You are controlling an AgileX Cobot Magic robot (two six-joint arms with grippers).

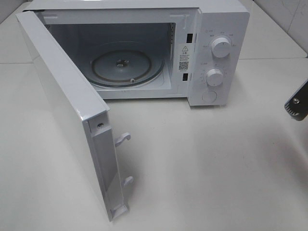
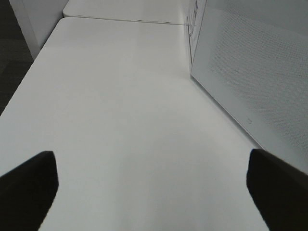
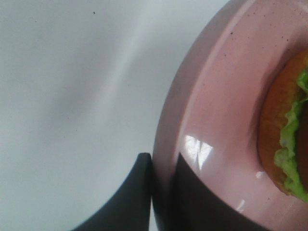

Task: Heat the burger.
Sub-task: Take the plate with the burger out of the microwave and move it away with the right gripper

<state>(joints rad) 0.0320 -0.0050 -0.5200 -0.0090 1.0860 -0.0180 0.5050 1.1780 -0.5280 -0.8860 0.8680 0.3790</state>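
Note:
The burger (image 3: 284,139), with a tan bun and green lettuce, lies on a pink plate (image 3: 221,96) in the right wrist view; only its edge shows. My right gripper (image 3: 162,160) is shut on the plate's rim, with one dark finger (image 3: 137,192) outside the rim and one on the plate's inner surface. In the exterior high view only a dark part of the right arm (image 1: 296,103) shows at the right edge; the plate and burger are out of that view. My left gripper (image 2: 154,192) is open and empty above the white table beside the microwave's open door.
A white microwave (image 1: 216,48) stands at the back of the table with its door (image 1: 67,110) swung wide open to the front left. Its glass turntable (image 1: 127,65) is bare. Two knobs (image 1: 221,46) sit on its right panel.

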